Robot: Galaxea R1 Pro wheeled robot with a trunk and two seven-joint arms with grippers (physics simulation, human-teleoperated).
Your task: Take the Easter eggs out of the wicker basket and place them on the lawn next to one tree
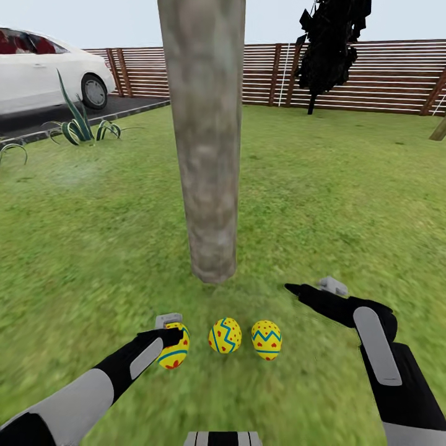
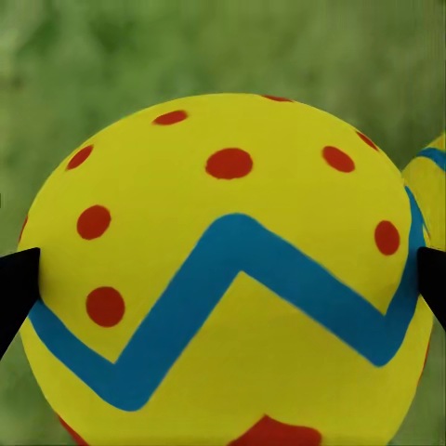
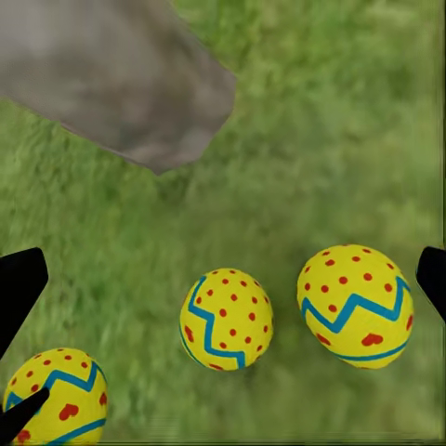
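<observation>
Up close, the left end effector (image 2: 223, 279) pinches one yellow, blue-zigzagged Easter egg (image 2: 223, 269); overhead, the right end effector (image 1: 313, 288) hangs open beside the tree (image 1: 207, 155).

The tree (image 1: 204, 136) is cut off by the head view's top edge, so its crown is out of sight. By the fence, the white car (image 1: 37, 68) runs off the left edge. Nearest the tree's left side, the first egg (image 1: 174, 348) is partly covered by the left end effector (image 1: 171, 331). In the left wrist view that egg's bottom is cut off.
</observation>
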